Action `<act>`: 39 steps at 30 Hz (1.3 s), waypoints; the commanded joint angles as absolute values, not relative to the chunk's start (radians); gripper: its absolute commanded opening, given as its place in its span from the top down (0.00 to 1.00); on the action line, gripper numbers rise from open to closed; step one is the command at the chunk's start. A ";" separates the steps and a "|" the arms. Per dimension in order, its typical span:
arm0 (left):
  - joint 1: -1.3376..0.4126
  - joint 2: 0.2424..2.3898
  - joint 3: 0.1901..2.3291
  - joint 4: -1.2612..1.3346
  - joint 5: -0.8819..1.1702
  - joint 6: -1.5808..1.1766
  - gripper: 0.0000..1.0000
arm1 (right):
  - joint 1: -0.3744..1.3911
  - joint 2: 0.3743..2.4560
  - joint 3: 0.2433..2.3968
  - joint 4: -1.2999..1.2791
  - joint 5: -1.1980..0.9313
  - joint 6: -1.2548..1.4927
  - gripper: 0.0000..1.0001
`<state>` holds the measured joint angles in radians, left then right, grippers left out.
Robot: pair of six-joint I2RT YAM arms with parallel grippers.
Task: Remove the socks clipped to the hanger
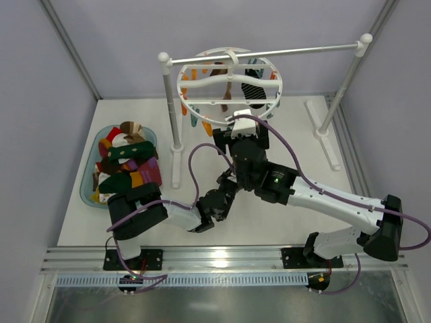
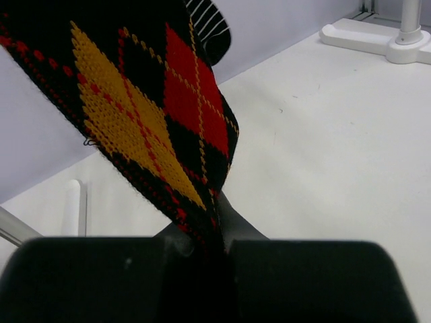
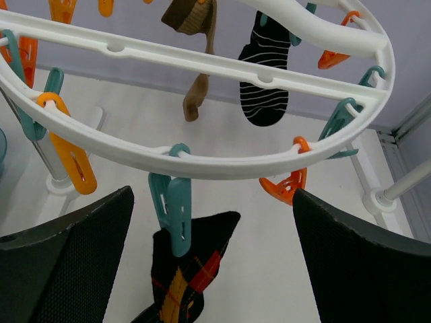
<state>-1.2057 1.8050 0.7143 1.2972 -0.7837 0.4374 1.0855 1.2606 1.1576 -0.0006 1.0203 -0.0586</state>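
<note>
The white ring hanger [image 1: 229, 84] hangs from the rack bar. In the right wrist view its rim [image 3: 202, 161] carries orange and teal clips. A teal clip [image 3: 172, 212] grips the top of the red-orange diamond sock [image 3: 185, 269]. A brown sock [image 3: 195, 20] and a black-white striped sock [image 3: 262, 81] hang at the far side. My left gripper [image 2: 209, 235] is shut on the lower end of the diamond sock [image 2: 148, 114], below the hanger. My right gripper [image 3: 212, 195] is open and empty, its fingers either side of the teal clip, just below the rim [image 1: 241, 128].
A rack with white posts [image 1: 174, 121] and a metal bar [image 1: 303, 50] holds the hanger; its right foot [image 1: 323, 131] rests on the table. A clear bin [image 1: 91, 182] at the left holds several loose socks [image 1: 128, 165]. The right arm crosses above the left arm [image 1: 215, 202].
</note>
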 commanded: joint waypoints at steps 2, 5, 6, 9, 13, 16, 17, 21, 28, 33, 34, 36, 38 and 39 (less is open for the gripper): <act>-1.218 1.810 0.736 1.545 -0.834 0.498 1.00 | 1.103 1.354 1.282 -0.107 1.084 -0.055 0.00; -1.218 1.809 0.733 1.545 -0.838 0.502 1.00 | 1.114 1.403 1.339 -0.158 1.106 -0.032 0.00; -1.218 1.809 0.733 1.545 -0.838 0.503 1.00 | 1.118 1.414 1.353 -0.169 1.112 -0.028 0.00; -1.218 1.809 0.729 1.545 -0.838 0.506 1.00 | 1.127 1.462 1.400 -0.215 1.153 -0.003 0.00; -1.221 1.809 0.726 1.546 -0.836 0.506 1.00 | 1.135 1.519 1.457 -0.282 1.212 0.031 0.02; -1.224 1.812 0.727 1.546 -0.833 0.511 1.00 | 1.135 1.574 1.511 -0.362 1.242 0.078 0.05; -1.227 1.812 0.727 1.546 -0.833 0.512 1.00 | 1.137 1.588 1.526 -0.388 1.261 0.092 0.07; -1.230 1.819 0.730 1.546 -0.830 0.514 1.00 | 1.144 1.641 1.594 -0.509 1.342 0.173 0.12; -1.235 1.821 0.729 1.546 -0.822 0.502 1.00 | 1.163 1.704 1.686 -0.693 1.408 0.310 0.26; -1.238 1.822 0.727 1.546 -0.822 0.503 1.00 | 1.163 1.769 1.755 -0.837 1.430 0.414 0.41; -1.238 1.821 0.727 1.546 -0.822 0.503 1.00 | 1.161 1.773 1.767 -0.865 1.431 0.426 0.41; -1.236 1.821 0.727 1.546 -0.822 0.503 1.00 | 1.163 1.778 1.767 -0.870 1.428 0.431 0.42; -1.239 1.819 0.727 1.546 -0.821 0.502 1.00 | 1.163 1.781 1.767 -0.868 1.428 0.428 0.44; -1.239 1.819 0.727 1.546 -0.821 0.503 1.00 | 1.163 1.782 1.767 -0.868 1.431 0.429 0.46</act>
